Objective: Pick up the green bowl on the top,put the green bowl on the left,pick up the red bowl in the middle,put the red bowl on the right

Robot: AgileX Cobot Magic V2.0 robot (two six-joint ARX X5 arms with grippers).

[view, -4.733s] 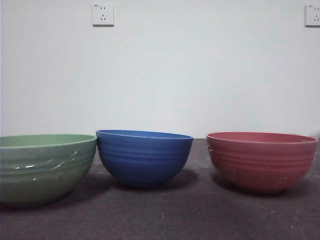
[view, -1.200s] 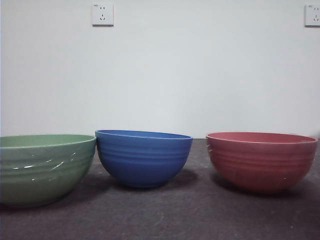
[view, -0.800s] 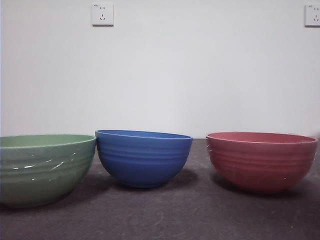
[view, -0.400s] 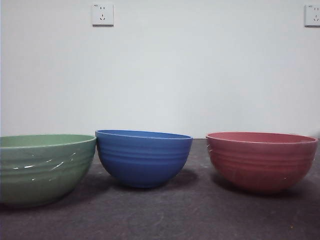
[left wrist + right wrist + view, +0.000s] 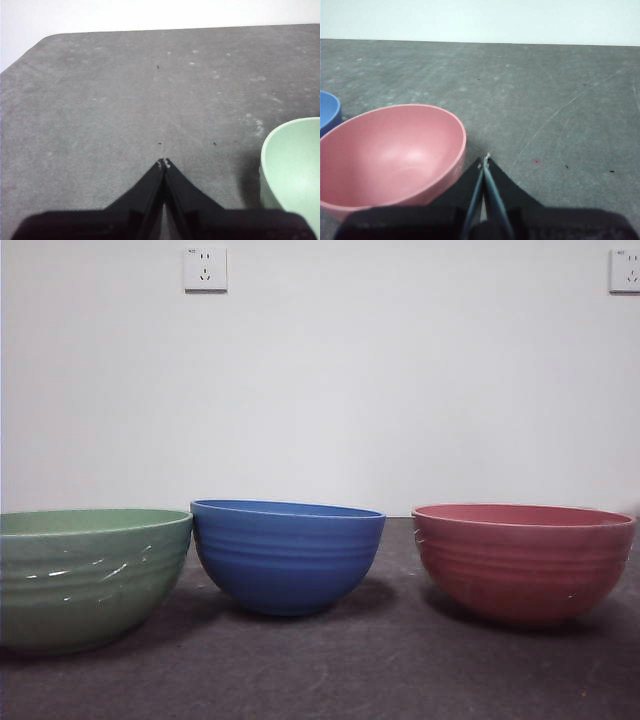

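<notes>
Three bowls in a row on the gray table [image 5: 330, 670], all upright, none touching. Green bowl [image 5: 90, 575] at left, blue bowl [image 5: 287, 555] in the middle just beside it, red bowl [image 5: 523, 560] at right w/ a wider gap. Two wall sockets [image 5: 205, 269] behind. Left end effector [image 5: 163, 164] closed, empty, over bare table beside the green bowl. Right end effector [image 5: 485, 161] closed, empty, next to the red bowl.

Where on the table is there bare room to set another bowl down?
Bare table lies in front of the three bowls. It is crowded where the green bowl nearly meets the blue one. Beside each shut gripper, left and right, the mat is bare.
</notes>
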